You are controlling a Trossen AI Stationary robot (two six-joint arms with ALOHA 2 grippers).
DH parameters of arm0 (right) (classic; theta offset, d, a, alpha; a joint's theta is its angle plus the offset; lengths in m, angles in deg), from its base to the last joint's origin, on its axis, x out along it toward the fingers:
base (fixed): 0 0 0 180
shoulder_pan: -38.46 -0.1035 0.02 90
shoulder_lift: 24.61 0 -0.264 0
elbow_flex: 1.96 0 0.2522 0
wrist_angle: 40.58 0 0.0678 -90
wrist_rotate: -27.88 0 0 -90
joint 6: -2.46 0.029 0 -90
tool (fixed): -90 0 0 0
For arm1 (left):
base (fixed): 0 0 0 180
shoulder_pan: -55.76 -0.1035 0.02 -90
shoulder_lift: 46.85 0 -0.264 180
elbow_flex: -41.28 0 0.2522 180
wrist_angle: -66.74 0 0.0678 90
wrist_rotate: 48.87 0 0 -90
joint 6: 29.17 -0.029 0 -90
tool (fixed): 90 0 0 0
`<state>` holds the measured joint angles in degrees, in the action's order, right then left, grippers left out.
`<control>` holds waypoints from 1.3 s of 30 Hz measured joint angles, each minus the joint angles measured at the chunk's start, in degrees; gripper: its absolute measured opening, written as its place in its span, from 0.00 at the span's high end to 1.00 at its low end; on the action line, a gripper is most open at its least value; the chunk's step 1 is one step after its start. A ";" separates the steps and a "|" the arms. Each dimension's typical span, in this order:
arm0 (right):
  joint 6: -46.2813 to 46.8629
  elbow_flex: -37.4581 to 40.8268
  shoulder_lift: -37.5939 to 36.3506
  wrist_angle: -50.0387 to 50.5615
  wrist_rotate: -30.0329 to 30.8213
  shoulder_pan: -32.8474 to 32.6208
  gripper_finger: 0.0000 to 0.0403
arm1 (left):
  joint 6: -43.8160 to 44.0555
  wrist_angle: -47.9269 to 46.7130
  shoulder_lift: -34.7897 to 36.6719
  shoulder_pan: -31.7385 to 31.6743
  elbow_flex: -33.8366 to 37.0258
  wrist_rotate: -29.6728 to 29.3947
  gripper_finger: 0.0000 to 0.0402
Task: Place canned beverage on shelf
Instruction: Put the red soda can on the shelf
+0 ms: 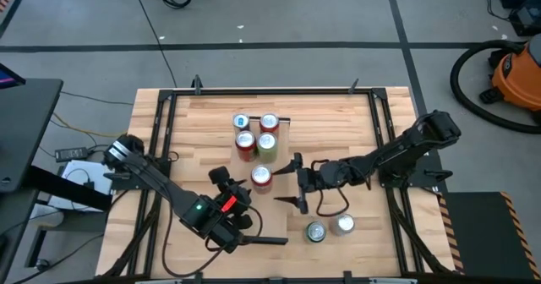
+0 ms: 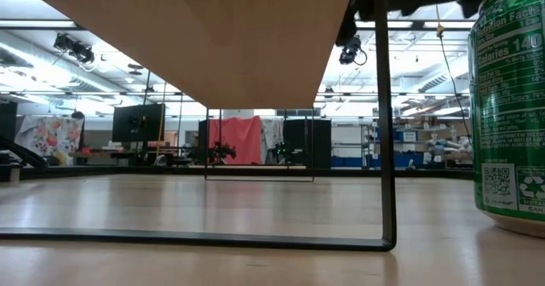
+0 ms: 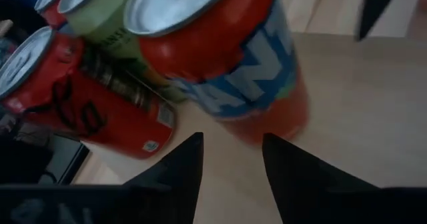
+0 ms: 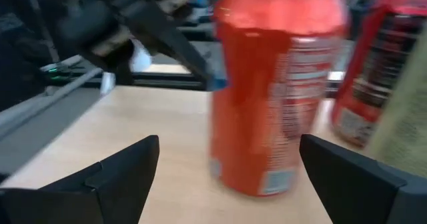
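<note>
1. While four cans (image 1: 256,133) already stand on the shelf (image 1: 284,120), an orange can (image 1: 261,177) stands upright there with them.
2. Right gripper (image 1: 295,182), fingers spread, brackets that can ungripped.
3. Left gripper (image 1: 226,188) sits partly shut, empty.
4. Orange can already placed; two further cans (image 1: 329,227) wait nearby.

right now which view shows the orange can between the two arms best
The right wrist view: the orange can stands upright, centred. The left wrist view crops it, the high view shows only its lid, the low view misses it.
</note>
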<state>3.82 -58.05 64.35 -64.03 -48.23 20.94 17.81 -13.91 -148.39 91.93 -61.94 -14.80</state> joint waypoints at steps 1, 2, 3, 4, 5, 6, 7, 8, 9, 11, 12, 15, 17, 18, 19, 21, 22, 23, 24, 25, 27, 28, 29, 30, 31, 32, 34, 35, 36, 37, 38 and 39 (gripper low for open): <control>0.02 0.00 0.15 -0.10 0.30 0.46 0.07 | 0.44 -0.45 0.21 0.00 0.00 0.09 0.59; 0.02 0.00 0.45 -0.34 0.83 0.74 0.07 | 0.70 -0.84 0.36 0.00 0.00 0.21 0.59; 0.15 -0.30 0.99 -1.15 1.65 1.07 0.07 | 0.84 -0.75 0.42 0.00 0.00 0.41 0.59; 0.13 -0.50 1.16 -0.91 2.17 1.32 0.07 | 0.83 -0.52 0.43 0.00 0.00 0.77 0.59; 0.09 -0.52 1.25 -0.48 2.54 1.46 0.07 | 0.83 -0.77 0.54 0.00 0.00 1.51 0.59; 0.07 -0.88 1.80 -0.79 2.62 1.50 0.07 | 0.87 -1.02 0.69 0.00 0.00 2.23 0.59; 0.07 -1.42 2.31 -0.95 2.60 1.55 0.07 | 0.94 -0.76 0.79 0.00 0.00 3.05 0.59; 0.07 -1.55 2.69 -0.86 2.69 1.53 0.07 | 0.96 -0.38 0.83 0.00 -0.02 3.75 0.59; 0.05 -1.86 3.06 -0.65 2.77 1.47 0.07 | 0.93 0.00 0.87 0.00 -0.02 4.64 0.59; 0.04 -3.00 4.60 -0.97 2.98 1.40 0.07 | 0.36 0.77 0.88 0.00 -0.02 5.69 0.59; 0.04 -3.23 4.89 -0.70 3.12 1.39 0.07 | -0.07 0.99 0.90 0.00 -0.02 6.16 0.59; 0.95 -4.87 6.72 -1.04 4.32 1.38 0.07 | -0.26 1.39 0.90 0.02 -0.05 7.65 0.59; 1.50 -5.63 7.66 -0.92 4.88 1.25 0.07 | -1.28 1.63 0.96 0.04 -0.33 9.63 0.59; 1.45 -6.33 8.25 -0.90 4.94 1.22 0.07 | -1.66 1.86 0.99 0.04 -0.44 10.52 0.59; 1.39 -6.50 8.37 -0.28 5.35 1.10 0.07 | -2.11 1.58 0.99 0.04 -0.59 11.29 0.59; -0.02 -7.22 8.44 0.94 6.20 0.68 0.07 | -2.63 2.39 1.08 0.04 -0.83 12.35 0.59; -0.42 -7.48 8.31 1.14 6.48 0.54 0.07 | -2.63 2.97 1.13 0.04 -0.87 12.39 0.59; -0.87 -7.50 7.60 2.49 6.61 0.30 0.07 | -2.62 3.07 1.21 0.02 -0.87 12.43 0.59; -1.33 -7.41 6.84 3.84 6.91 0.03 0.07 | -2.44 3.37 1.27 0.02 -0.87 12.41 0.59; -1.37 -7.47 6.25 4.48 7.19 -0.12 0.07 | -2.01 3.82 1.27 0.02 -0.87 12.41 0.59; -1.47 -7.48 4.42 8.27 7.43 -0.47 0.07 | -1.10 3.43 1.27 -0.08 -0.87 12.50 0.58; -1.48 -7.48 3.81 9.19 7.45 -0.55 0.07 | -0.82 3.52 1.27 -0.24 -0.87 12.50 0.58; -1.49 -7.48 3.15 10.47 7.48 -0.65 0.07 | -0.70 3.84 1.27 -0.35 -0.87 12.53 0.57; -1.49 -7.48 2.55 12.03 7.50 -0.77 0.07 | -0.68 4.01 1.27 -0.48 -0.87 12.55 0.56; -1.49 -7.48 2.00 13.51 7.50 -0.88 0.07 | -0.72 4.30 1.27 -0.70 -0.87 12.49 0.55; -1.46 -7.48 1.56 14.70 7.52 -1.05 0.07 | -1.07 4.69 1.27 -0.89 -0.87 12.34 0.54; -1.50 -7.48 0.59 17.25 7.61 -1.50 0.08 | -1.30 4.43 1.27 -1.46 -0.87 12.36 0.52; -1.59 -7.48 0.23 18.40 7.69 -1.73 0.08 | -1.34 4.43 1.27 -1.77 -0.87 12.34 0.51; -2.19 -7.48 0.00 19.44 7.67 -2.02 0.08 | -1.77 4.45 1.27 -2.05 -0.87 12.32 0.50; -3.44 -7.48 -0.13 20.43 7.69 -2.47 0.08 | -2.76 4.45 1.27 -2.36 -0.87 12.33 0.50; -4.86 -7.48 -0.13 21.26 7.69 -3.03 0.09 | -3.62 4.64 1.27 -2.60 -0.87 12.34 0.50; -6.48 -7.44 -0.13 21.88 7.68 -3.60 0.10 | -4.02 4.91 1.27 -2.77 -0.87 12.40 0.50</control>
<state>-2.66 -65.48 64.23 -42.15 -40.56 17.34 13.79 -9.00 -147.12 89.16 -62.81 -2.40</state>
